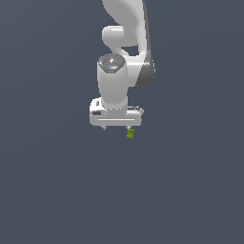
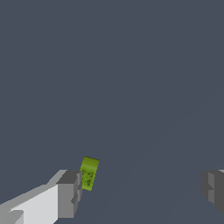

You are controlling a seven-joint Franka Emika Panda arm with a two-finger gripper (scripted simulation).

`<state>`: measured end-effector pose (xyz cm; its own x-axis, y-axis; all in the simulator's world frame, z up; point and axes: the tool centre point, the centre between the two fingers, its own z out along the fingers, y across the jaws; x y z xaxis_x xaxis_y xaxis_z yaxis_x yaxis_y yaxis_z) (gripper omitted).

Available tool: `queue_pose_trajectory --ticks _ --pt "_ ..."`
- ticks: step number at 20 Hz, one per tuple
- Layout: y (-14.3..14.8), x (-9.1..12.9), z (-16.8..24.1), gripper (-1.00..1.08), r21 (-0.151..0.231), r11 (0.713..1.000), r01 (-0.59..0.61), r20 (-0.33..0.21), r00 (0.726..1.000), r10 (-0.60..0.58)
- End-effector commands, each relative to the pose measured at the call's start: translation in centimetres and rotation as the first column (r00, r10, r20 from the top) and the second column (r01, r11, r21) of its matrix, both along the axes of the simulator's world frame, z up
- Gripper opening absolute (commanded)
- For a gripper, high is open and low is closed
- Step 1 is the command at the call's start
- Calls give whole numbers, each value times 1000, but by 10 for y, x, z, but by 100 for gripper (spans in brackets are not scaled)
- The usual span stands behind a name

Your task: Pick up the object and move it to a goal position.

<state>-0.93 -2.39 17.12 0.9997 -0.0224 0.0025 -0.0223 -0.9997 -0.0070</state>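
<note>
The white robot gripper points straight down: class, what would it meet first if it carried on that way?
Probably the plain dark grey floor. The white robot gripper is open, and the tiny yellow-green blocky piece sits beside one grey finger, not squarely under it, though depth is unclear.

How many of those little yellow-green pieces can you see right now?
1. The yellow-green piece sits just below the gripper, near the finger on the exterior view's right; in the wrist view it lies beside one finger, jaws wide apart. No others show.
</note>
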Motion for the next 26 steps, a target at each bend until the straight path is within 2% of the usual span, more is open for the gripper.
queue_pose_trajectory --ticks 1,7,16,26 --pt "5 -4 -8 100 0 1000 15 -1 1000 -15" --pt "26 -20 -36 100 0 997 77 -2 997 -77" --pt "60 -59 -88 100 -4 980 200 -3 980 -200" --pt "73 -79 -108 100 -7 967 255 -3 967 -255"
